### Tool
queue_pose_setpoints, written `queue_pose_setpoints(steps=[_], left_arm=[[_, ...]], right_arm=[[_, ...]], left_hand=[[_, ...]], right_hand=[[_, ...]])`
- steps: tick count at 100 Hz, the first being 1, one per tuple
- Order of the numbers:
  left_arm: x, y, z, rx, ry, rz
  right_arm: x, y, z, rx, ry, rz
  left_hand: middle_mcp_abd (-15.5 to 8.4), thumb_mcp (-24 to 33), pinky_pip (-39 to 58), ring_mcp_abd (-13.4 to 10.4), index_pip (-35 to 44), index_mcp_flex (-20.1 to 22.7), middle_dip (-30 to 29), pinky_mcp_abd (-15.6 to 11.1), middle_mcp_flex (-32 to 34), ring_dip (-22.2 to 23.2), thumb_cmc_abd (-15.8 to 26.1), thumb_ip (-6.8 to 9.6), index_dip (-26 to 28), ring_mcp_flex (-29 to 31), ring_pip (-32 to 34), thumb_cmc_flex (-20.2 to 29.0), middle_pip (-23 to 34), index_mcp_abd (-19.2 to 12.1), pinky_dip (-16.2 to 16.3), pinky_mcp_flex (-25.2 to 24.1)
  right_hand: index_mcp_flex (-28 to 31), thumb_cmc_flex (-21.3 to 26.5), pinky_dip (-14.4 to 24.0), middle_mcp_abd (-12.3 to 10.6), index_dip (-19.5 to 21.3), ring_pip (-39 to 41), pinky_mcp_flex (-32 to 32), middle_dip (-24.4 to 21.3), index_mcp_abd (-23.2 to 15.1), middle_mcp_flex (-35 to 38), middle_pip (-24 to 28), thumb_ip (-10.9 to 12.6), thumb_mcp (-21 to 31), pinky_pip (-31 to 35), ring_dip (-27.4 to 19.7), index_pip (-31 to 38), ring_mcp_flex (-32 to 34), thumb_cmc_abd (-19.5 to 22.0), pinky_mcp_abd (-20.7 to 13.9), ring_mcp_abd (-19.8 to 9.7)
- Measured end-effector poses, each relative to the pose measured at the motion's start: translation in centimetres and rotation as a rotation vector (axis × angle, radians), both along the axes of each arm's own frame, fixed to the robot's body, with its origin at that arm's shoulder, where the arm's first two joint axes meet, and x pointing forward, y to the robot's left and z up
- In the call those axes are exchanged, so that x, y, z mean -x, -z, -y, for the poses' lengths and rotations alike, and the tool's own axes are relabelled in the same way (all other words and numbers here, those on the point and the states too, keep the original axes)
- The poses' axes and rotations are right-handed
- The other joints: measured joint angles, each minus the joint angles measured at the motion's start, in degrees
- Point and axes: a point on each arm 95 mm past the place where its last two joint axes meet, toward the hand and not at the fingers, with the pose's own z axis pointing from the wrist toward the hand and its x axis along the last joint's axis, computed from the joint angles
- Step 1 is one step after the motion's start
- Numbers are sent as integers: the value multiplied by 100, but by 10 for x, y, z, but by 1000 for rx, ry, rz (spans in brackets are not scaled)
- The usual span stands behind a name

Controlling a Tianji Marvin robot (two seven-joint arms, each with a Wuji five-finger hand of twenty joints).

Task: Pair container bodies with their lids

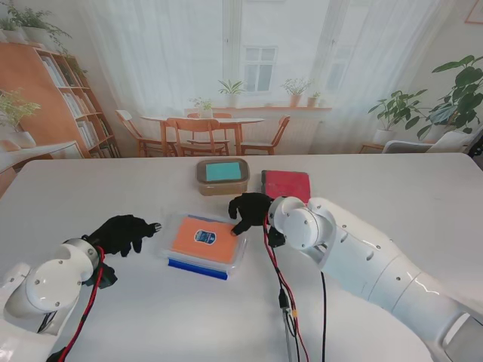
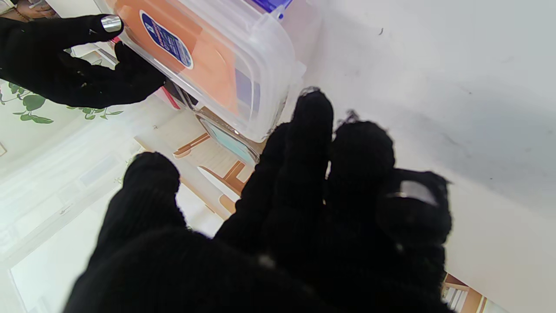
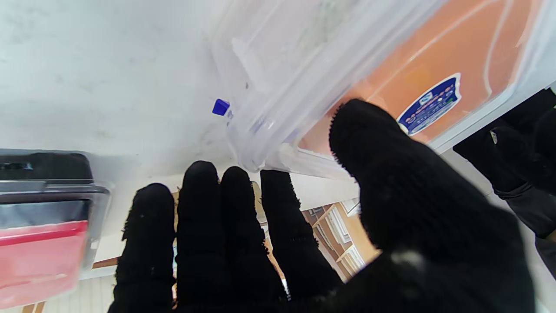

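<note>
Orange box [image 1: 204,242] sits on the desk [image 1: 98,188] between both hands, lid on. Right hand [image 1: 250,210] rests at its far right corner, thumb over the lid edge and fingers past the rim, probably steadying or pressing it shut; no full grasp. Left hand [image 1: 121,233] hovers just left of it, fingers apart, holding nothing. Teal box [image 1: 223,176] and red box [image 1: 286,184] lie beyond the right hand
</note>
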Motion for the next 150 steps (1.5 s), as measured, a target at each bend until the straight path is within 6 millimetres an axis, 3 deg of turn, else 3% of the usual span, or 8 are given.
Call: queue_pose_setpoints(steps=[27,49,94,107,129,150], left_arm=[[0,1,2,16,9,-3],[1,3,7,35,20,-10],[3,5,12,65,58,-32],[4,6,15,74,72,-41],[5,5,18,88,92,-47],[7,6,20,97,104,-53]], right_arm=[[21,-1,9,23,62,16],[36,0,13,32,86,7],[70,1,15,35,150,25],[81,2,16,22,178,29],[98,4,15,7,203,34],[113,8,15,0,232,56]], left_hand=[[0,0,2,0,23,1,-1,1,1,-7,0,0,0,7,0,0,1,0,-56,19],[0,0,4,0,69,4,-1,0,2,-9,0,0,0,10,0,0,2,0,-69,25],[1,0,19,0,77,66,-1,10,7,-60,0,0,0,63,0,0,2,0,-143,86],[1,0,20,0,129,66,-2,10,68,-68,0,0,0,67,-1,0,10,0,-159,92],[1,0,21,0,136,66,-3,10,68,-73,-1,0,0,69,-1,0,10,0,-202,100],[1,0,23,0,139,66,-3,10,68,-76,-1,0,0,79,-1,0,10,0,-216,111]], right_hand=[[469,-182,121,-10,243,448,834,378,106,728,403,-1,-71,496,293,649,807,-59,-6,0],[839,-247,318,-114,222,838,1526,603,145,1466,588,-300,-320,859,430,1518,1550,-114,-6,2],[1639,-347,264,-303,137,1486,2658,782,9,2481,892,-370,-438,1532,251,2507,2586,-171,106,-9],[1920,-346,8,-451,155,1648,3015,787,-307,2780,991,-364,-436,1710,56,2787,2898,-100,119,-81],[2278,-362,-381,-564,155,1887,3536,795,-360,3230,1043,-361,-433,1962,-304,2788,3353,24,170,-127],[2685,-567,-826,-710,221,2097,4047,807,-541,3658,1107,-204,-383,2201,-645,2968,3794,249,192,-199]])
